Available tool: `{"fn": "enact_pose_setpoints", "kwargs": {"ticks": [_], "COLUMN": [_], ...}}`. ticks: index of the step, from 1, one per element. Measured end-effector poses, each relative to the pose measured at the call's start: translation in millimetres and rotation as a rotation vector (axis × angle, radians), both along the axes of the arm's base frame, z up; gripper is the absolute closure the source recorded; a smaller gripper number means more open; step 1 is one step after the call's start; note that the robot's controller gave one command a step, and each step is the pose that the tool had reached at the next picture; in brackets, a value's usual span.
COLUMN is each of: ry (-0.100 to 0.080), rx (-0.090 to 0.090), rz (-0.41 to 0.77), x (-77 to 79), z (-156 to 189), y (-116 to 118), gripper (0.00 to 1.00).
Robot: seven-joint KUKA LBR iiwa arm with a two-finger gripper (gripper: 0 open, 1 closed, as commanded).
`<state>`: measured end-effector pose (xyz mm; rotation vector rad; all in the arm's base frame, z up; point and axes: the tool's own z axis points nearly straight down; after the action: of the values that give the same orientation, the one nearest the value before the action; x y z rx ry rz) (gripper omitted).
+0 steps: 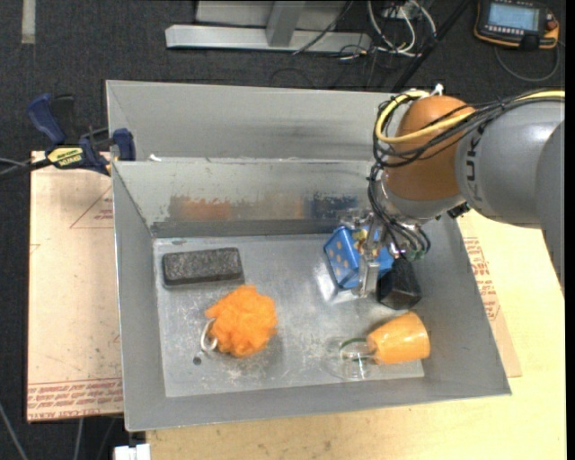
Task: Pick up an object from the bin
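- Dark grey block [202,266]: lies flat at the left rear of the bin [135,269].
- Orange fluffy pouf [243,321]: front, left of centre.
- Blue spotted piece [340,258]: right of centre, against the hand [367,277]; the hand's opening and grip cannot be told.
- Orange cup [400,339]: on its side, front right.

Floor: dark speckled carpet [63,45]. Top edge: grey metal stand base [269,31], with tangled black and white cables [400,31] just beside it. Top right corner: handheld pendant [517,20], orange-yellow casing, pale screen.
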<state>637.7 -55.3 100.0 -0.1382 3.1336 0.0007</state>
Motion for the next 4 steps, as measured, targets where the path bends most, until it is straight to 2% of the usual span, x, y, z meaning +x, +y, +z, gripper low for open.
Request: {"fn": "enact_pose_setpoints", "kwargs": {"ticks": [1, 2, 3, 4], "ry": [-0.014, -0.037, -0.033, -0.047], "rx": [0.0, 0.015, 0.01, 0.021], "rz": [-0.042, -0.12, -0.144, -0.101], "x": [3.5, -24.1, -22.7, -11.3], "z": [-8, -13, -9, -14], "y": [6, -26, -31, -23], "gripper": [0.0, 0.0, 0.0, 1.0]}}
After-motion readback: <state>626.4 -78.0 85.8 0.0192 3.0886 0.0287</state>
